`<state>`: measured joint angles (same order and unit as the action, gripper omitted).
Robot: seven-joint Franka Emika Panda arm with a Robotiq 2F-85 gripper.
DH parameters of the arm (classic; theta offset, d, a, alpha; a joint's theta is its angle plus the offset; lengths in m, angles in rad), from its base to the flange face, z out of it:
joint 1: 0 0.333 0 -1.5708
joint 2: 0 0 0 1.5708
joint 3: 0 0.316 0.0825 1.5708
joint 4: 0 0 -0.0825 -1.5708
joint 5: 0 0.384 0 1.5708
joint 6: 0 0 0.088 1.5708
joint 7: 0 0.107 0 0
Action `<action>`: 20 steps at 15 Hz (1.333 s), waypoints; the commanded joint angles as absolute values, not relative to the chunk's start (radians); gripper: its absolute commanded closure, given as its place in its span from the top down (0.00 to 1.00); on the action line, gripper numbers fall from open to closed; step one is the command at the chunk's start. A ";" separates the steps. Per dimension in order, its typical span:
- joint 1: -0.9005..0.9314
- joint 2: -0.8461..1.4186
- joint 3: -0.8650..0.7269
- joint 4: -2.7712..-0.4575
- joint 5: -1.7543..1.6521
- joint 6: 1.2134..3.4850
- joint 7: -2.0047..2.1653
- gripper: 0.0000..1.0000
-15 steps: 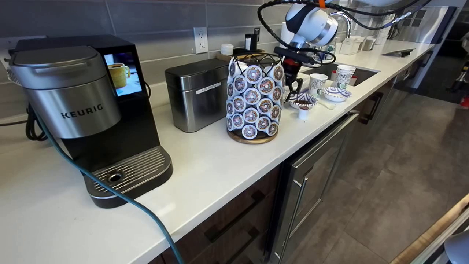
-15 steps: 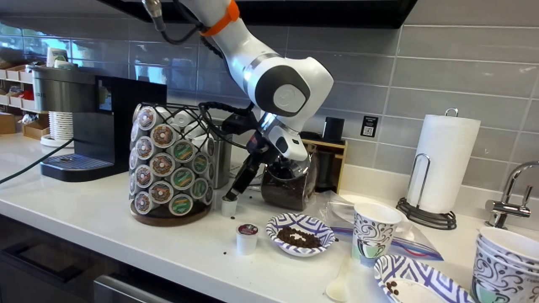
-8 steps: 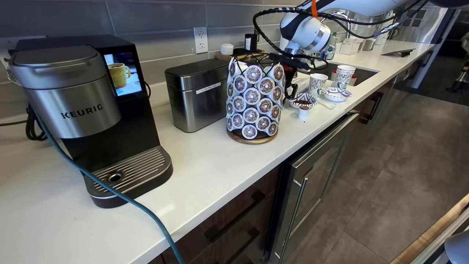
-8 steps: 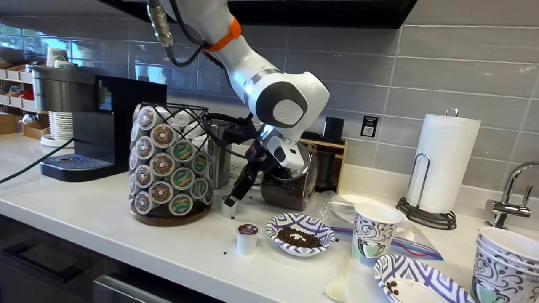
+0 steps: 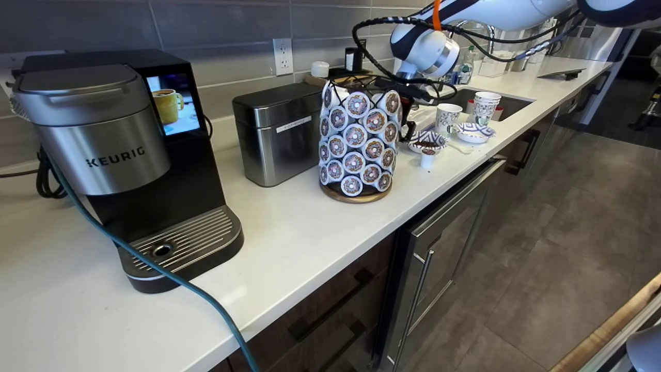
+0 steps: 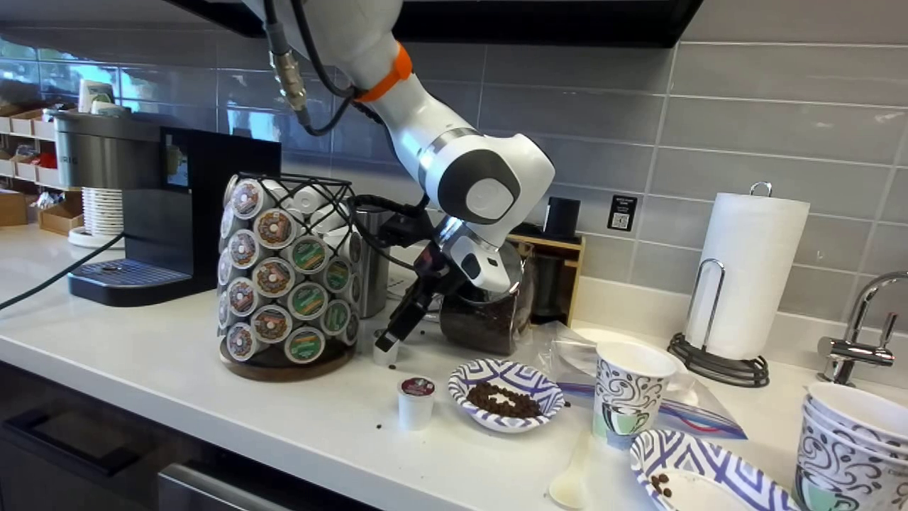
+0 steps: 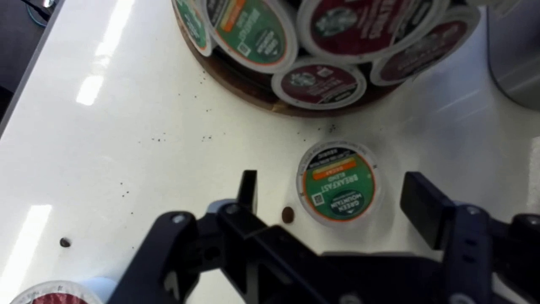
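Your gripper [image 7: 335, 196] hangs low beside the rack [image 6: 284, 371], angled down toward the counter [image 7: 190, 160]. You have its fingers [image 7: 426, 211] standing wide apart; the green pod [image 7: 339, 185] sits between them in the wrist view, with a gap on either side of it. That pod is upright, lid up, just beside the rack and apart from it. A loose bean [image 7: 287, 215] lies right by the pod, a little farther from the rack. Dark specks [image 7: 332, 128] dot the counter along the rack's foot. In an exterior view, one of your fingers covers part of the green pod [image 6: 385, 359].

To the right of the rack in an exterior view, you have the red pod [image 6: 416, 406] upright a little farther off than the green one, then a bowl [image 6: 500, 370] with brown beans [image 6: 525, 406] in it. Farther right of the rack are a cup [image 6: 628, 390], a towel roll [image 6: 752, 277], a spoon [image 6: 569, 490] lying flat and a stack of cups [image 6: 848, 461]. Left of the rack in an exterior view you see the canister [image 5: 281, 134], near it, and the brewer [image 5: 103, 155], well apart from it.
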<state>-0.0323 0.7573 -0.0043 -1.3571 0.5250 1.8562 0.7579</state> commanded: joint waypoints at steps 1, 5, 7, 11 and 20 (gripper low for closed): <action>-0.036 0.812 0.000 -1.272 0.507 1.796 0.794 0.83; -0.037 0.842 0.000 -1.224 0.500 1.764 0.803 0.74; -0.038 0.856 0.000 -1.203 0.496 1.752 0.808 0.75; -0.039 0.879 0.001 -1.167 0.488 1.733 0.815 0.57; -0.056 0.867 0.013 -1.137 0.497 1.672 0.819 0.29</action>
<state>-0.0370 0.8647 -0.0036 -1.1735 0.4981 1.7365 0.8033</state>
